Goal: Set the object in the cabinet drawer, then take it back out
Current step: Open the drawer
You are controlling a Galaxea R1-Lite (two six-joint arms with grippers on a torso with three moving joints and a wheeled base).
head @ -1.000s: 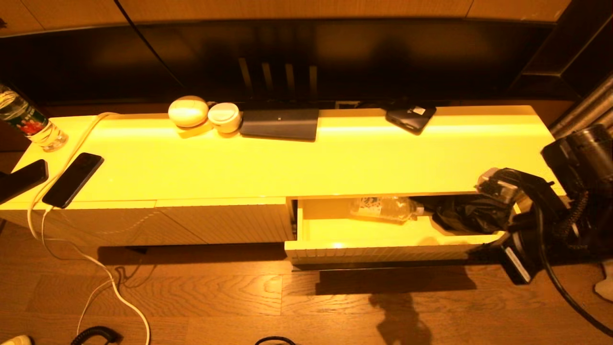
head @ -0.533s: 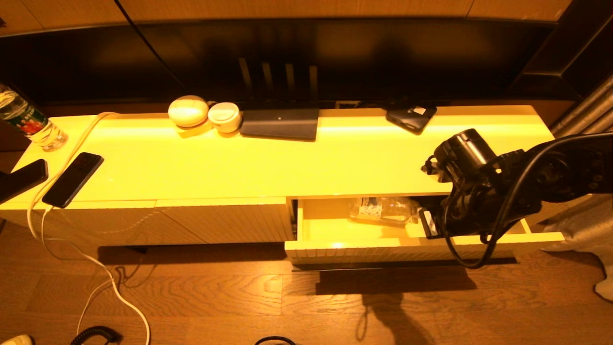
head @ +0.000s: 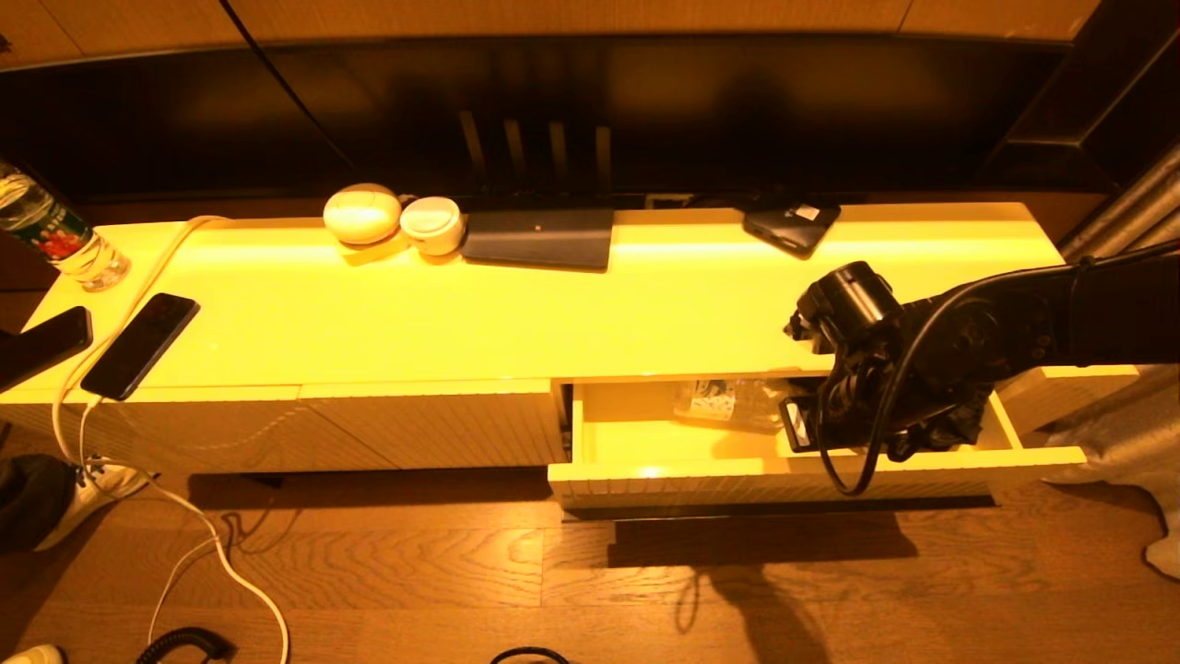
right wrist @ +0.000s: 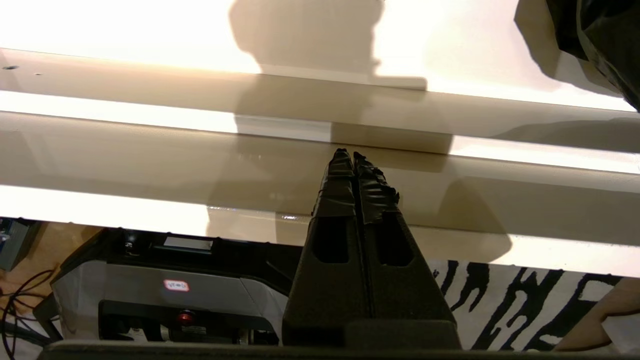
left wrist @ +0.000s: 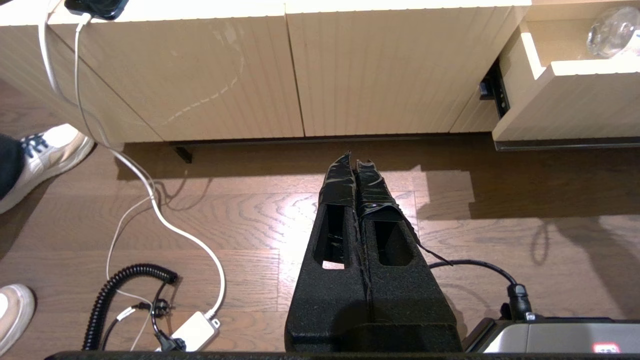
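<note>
The cabinet drawer [head: 645, 484] stands pulled out at the right of the low cream cabinet, its dark handle strip [left wrist: 565, 145] along the bottom of the ribbed front. A clear plastic bottle [head: 737, 403] lies on its side inside it, at the back. My right arm [head: 885, 360] reaches across the drawer's right half. The right gripper [right wrist: 350, 154] is shut and empty, pointing at the glossy inner front wall, right of the bottle and apart from it. My left gripper [left wrist: 354, 160] is shut, parked low over the wood floor in front of the closed ribbed panels.
A crumpled black bag [head: 949, 420] fills the drawer's right end under my arm. On the cabinet top lie two phones [head: 138, 346], a white cable, a water bottle [head: 55, 235], two white round cases, a dark tablet [head: 539, 238] and a black device. A person's shoe [head: 83, 489] stands at the left.
My right arm has swung in from the right end of the drawer and moved left over it, toward the bottle. A shoe and dark trouser leg have come in at the lower left.
</note>
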